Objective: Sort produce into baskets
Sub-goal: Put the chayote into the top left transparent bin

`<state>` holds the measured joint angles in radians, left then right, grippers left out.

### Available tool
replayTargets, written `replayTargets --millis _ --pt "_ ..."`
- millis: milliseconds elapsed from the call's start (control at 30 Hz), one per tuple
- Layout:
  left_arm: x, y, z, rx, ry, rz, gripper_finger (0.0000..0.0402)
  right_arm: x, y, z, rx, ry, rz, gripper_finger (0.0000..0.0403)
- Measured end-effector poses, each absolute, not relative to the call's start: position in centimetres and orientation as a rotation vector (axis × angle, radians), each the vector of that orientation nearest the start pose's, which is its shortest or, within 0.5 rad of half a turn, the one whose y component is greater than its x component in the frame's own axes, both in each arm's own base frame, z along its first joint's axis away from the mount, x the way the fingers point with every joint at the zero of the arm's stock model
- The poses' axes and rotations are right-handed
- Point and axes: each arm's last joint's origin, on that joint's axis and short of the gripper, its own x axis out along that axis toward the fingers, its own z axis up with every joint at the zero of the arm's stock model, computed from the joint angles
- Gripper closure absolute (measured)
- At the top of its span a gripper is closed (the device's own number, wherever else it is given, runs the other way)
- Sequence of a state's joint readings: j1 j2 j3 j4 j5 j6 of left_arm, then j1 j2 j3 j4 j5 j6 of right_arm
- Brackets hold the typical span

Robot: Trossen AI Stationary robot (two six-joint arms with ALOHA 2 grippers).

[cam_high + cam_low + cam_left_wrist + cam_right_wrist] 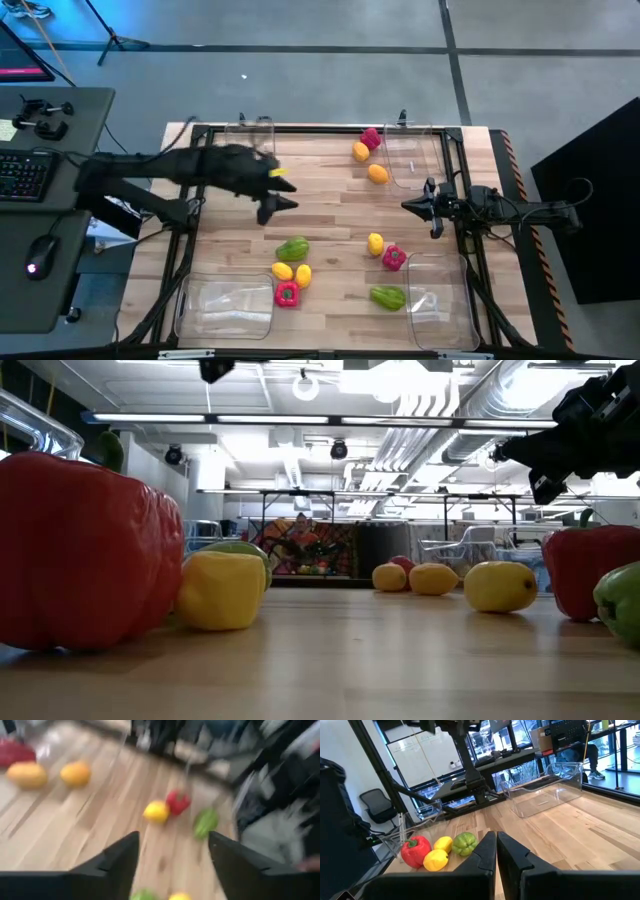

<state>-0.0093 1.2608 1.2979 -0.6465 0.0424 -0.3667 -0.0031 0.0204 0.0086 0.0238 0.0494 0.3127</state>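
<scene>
The produce lies in three groups on the wooden table. A green piece (292,248), two yellow ones (282,270) and a red pepper (287,294) lie near left. A yellow piece (375,243), a red pepper (393,257) and a green piece (388,297) lie near right. A red piece (371,138) and two orange-yellow ones (377,173) lie at the far side. My left gripper (288,188) (172,860) is open and empty, above the table's middle left. My right gripper (412,206) (496,851) is shut and empty at the right.
Four clear baskets stand at the table's corners: far left (250,135), far right (415,155), near left (225,305) and near right (440,300). A dark frame runs round the table. Bare wood lies in the table's middle between the two grippers.
</scene>
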Motion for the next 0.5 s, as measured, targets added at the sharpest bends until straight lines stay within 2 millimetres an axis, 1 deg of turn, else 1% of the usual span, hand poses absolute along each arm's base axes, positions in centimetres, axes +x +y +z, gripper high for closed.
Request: replayTargets --millis 100,167,233,367,500 --pt "27.8 0.0 36.8 -0.374 0.791 0.048 0.0114 9.8 -0.2 16.7 0.313 -0.020 -0.050 0.0398" --pt "28.6 0.0 36.4 -0.372 0.900 0.027 0.0097 9.8 -0.2 16.7 0.313 -0.020 -0.050 0.0398" --pt "29.1 -0.1 35.5 -0.343 1.010 0.020 0.0086 9.8 -0.2 16.7 0.313 -0.020 -0.050 0.0398" --pt "29.9 -1.6 33.0 -0.295 1.138 -0.020 0.0081 9.8 -0.2 16.7 0.313 -0.021 -0.050 0.0398" --pt "30.5 -3.9 29.1 -0.213 1.153 -0.099 0.0080 9.8 -0.2 16.7 0.313 -0.020 -0.050 0.0398"
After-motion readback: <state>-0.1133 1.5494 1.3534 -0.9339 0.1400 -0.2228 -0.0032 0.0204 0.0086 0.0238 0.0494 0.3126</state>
